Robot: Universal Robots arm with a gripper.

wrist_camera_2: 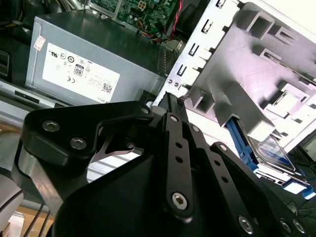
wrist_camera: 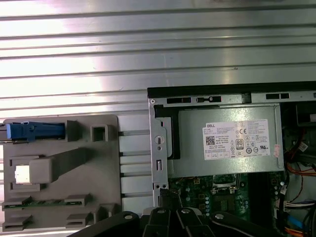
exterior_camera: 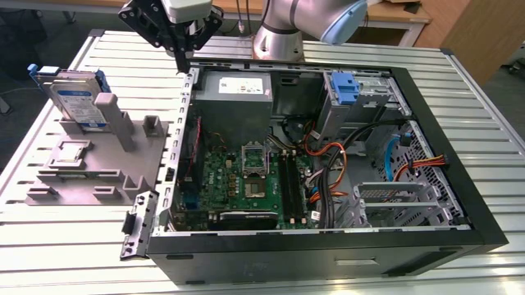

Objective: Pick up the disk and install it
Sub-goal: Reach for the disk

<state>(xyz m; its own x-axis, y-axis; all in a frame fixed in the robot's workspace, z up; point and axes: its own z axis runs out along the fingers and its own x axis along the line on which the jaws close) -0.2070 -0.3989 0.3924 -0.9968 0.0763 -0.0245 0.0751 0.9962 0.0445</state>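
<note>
While the disk (exterior_camera: 75,101) stands in a grey holder (exterior_camera: 98,166) at the exterior view's left, the gripper (exterior_camera: 182,69) hangs closed and empty by the computer case's (exterior_camera: 328,243) far corner.

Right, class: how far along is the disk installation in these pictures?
Nothing looks done yet: the disk stands upright in the grey holder beside the computer case. The hand hangs shut and empty above the case's edge near the power supply. Picking up and installing are both left.
</note>
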